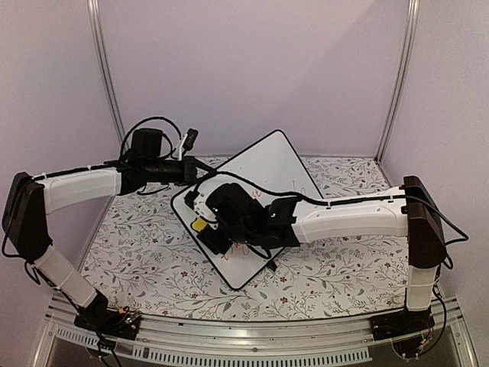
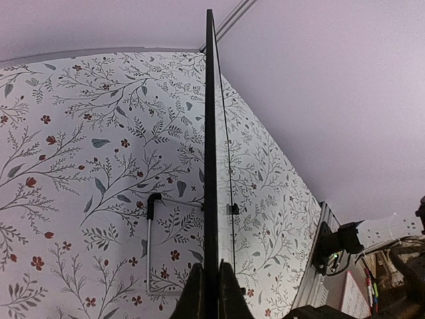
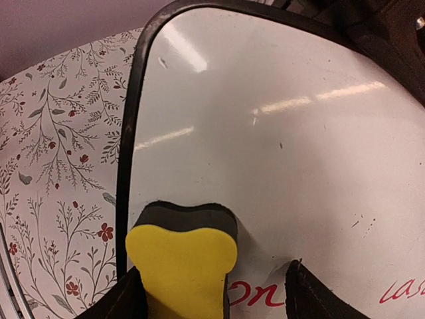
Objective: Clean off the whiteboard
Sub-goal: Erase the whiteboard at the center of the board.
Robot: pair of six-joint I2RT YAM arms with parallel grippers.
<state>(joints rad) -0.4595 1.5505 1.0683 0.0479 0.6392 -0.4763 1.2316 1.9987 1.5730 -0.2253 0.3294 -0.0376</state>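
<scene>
The whiteboard [image 1: 263, 172] sits mid-table on the flowered table [image 1: 137, 245]. It is turned like a diamond, with corners at about 12, 3, 6 and 9 o'clock in the top view.

The left gripper [image 1: 200, 164] reaches in from 9 o'clock. It is clamped on the board's thin black frame along its 10 o'clock edge. In its wrist view the two fingers [image 2: 194, 294] pinch the whiteboard [image 2: 210, 133], which shows edge-on, and a wire stand [image 2: 151, 246] shows behind it.

The right gripper [image 1: 205, 223] comes in from 3 o'clock and is closing on a yellow eraser [image 1: 199, 225] over the board's 9 o'clock corner. In its wrist view the eraser [image 3: 182, 266] has its dark felt edge toward the whiteboard [image 3: 265, 153]. Red writing [image 3: 255, 292] lies just beside it at 3 o'clock.
</scene>
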